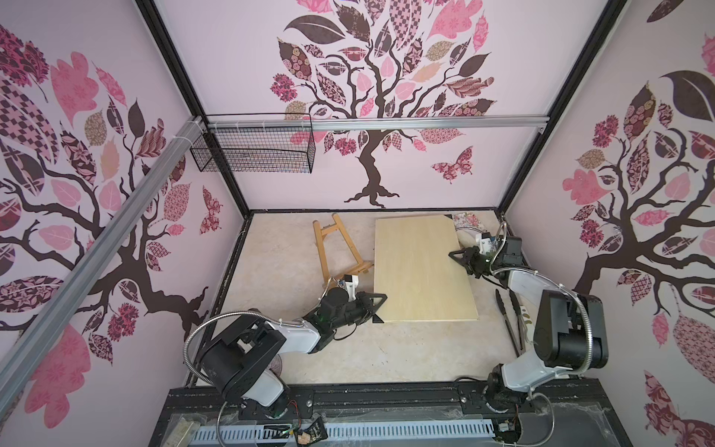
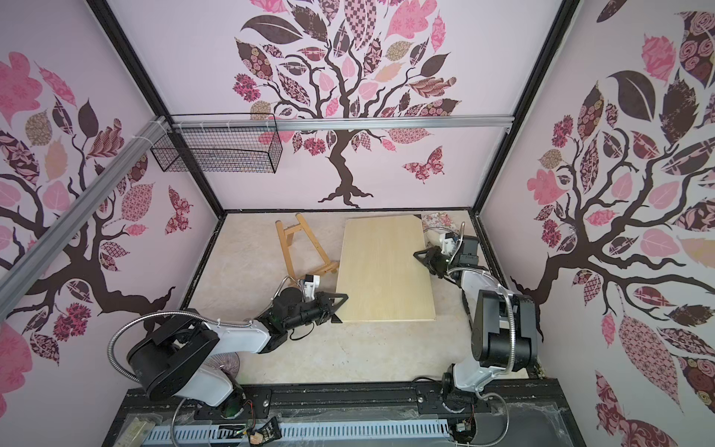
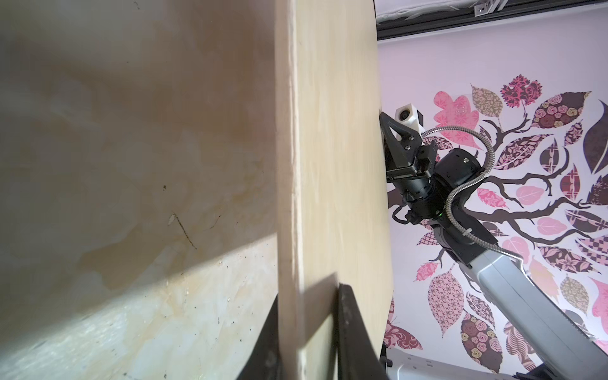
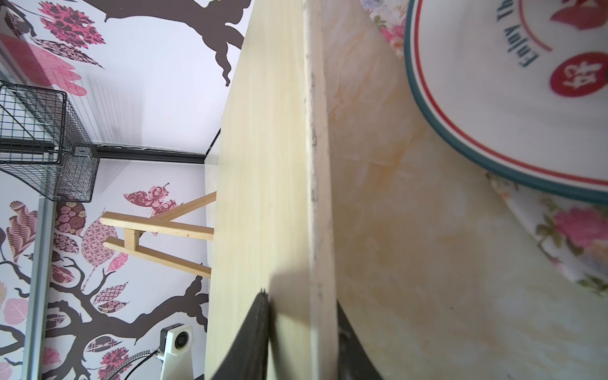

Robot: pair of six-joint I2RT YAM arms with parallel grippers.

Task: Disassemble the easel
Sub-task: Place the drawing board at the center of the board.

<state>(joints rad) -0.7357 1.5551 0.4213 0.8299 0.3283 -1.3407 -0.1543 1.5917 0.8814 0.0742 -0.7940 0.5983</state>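
Broadly, the pale marbled worktop (image 1: 294, 348) spans the cell between the tree-patterned walls. Over its right half is the large pale wooden board (image 1: 419, 267) (image 2: 383, 271), seen flat from above in both top views; it is held up well clear of the worktop. A black wire basket (image 1: 251, 151) hangs from the rail at the back left. The easel (image 1: 329, 247) (image 2: 295, 247) is on the worktop to the left of the board, toward the back wall, with one end of its ledge bar just beside the board's left edge. Neither arm touches it, and in the right wrist view its slats (image 4: 158, 237) show beyond the board's far side. A white plate (image 4: 493, 98) with a teal and red rim sits on a flowered cloth (image 4: 575, 237) near the back right corner. The left tool (image 1: 379, 309) (image 3: 306, 339) pinches the board's near left edge, one finger above and one below. The right tool (image 1: 462, 262) (image 4: 302, 342) pinches the right edge the same way. Dark tongs (image 1: 508, 317) lie by the right arm.
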